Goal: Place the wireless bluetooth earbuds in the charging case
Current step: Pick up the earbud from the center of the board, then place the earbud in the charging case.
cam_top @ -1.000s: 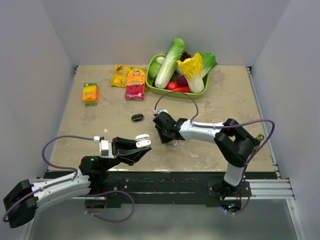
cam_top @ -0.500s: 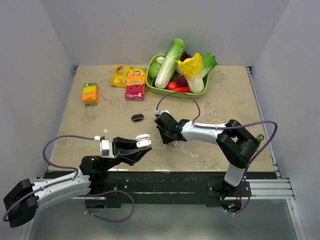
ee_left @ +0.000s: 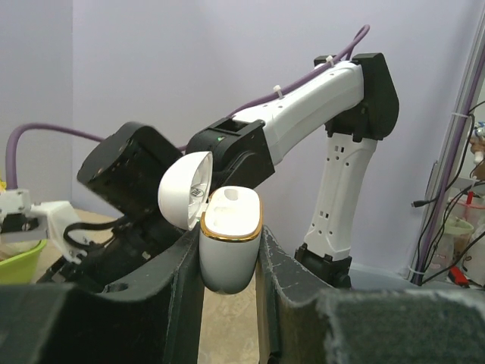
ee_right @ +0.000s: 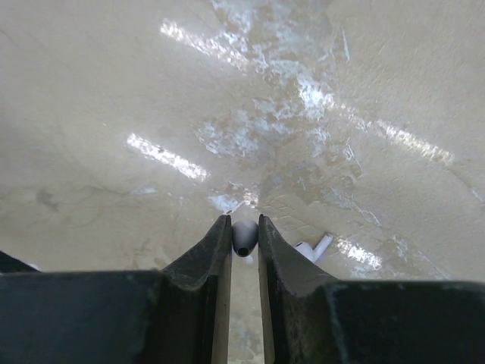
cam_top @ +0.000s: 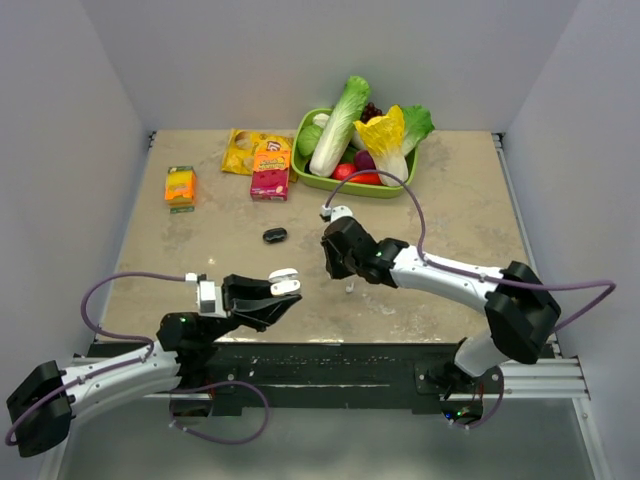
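Since the earlier frame, the right arm had lifted its gripper up off the bench [cam_top: 200, 260], its elbow had swung to the right, and the right tool [ee_right: 243, 226] had narrowed. Its fingers stood nearly pressed together, pinching an earbud [ee_right: 244, 241] at their tips, low over the bench. The second earbud [ee_right: 312, 248] lay on the bench just beside the right-hand finger. The left tool [ee_left: 229, 244] remained partly spread, clamped on the charging case [ee_left: 227, 265], which was held upright off the bench with its lid [ee_left: 182, 189] hinged open.
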`<state>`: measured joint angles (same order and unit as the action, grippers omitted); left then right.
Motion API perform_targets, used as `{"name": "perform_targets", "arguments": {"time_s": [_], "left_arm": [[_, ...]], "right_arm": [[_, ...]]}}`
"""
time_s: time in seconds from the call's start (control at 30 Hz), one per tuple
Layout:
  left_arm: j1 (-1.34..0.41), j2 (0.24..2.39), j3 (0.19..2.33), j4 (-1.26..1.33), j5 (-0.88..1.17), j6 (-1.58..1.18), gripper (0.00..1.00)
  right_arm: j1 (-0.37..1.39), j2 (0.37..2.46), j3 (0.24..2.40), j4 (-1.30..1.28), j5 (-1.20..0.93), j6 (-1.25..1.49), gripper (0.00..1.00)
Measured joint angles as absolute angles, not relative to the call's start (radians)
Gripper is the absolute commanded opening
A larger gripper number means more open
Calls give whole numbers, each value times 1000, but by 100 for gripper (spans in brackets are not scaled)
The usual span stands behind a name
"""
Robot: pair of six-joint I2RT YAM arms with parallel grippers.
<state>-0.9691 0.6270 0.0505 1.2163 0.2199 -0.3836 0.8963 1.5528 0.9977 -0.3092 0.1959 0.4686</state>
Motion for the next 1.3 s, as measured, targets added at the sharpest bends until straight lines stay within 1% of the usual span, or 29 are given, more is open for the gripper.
{"name": "perform_targets", "arguments": {"time_s": [0.3,0.37,0.47,0.6,0.83,1.1,1.3], "left_arm": [[-969,542,51,1133,202,-370,0],[-969,524,51,1119,192,-363,0],[-969,505,51,1097,175,-351,0],[-969,502,51,1066,159,-338,0],[-969,588,51,1076,142,-310,0],[-969,701,52,1114,144,-287,0],[-969,725,80,1143,149,-271,0]], "right_arm": [[897,1401,1036,-289,242,455,0],[896,1331,1019,-249,244,449,0],[897,1163,953,-134,243,427,0],[896,1021,920,-31,228,378,0],[896,905,890,44,136,287,0],[896,741,775,147,23,232,0],[897,712,768,226,-73,217,0]]}}
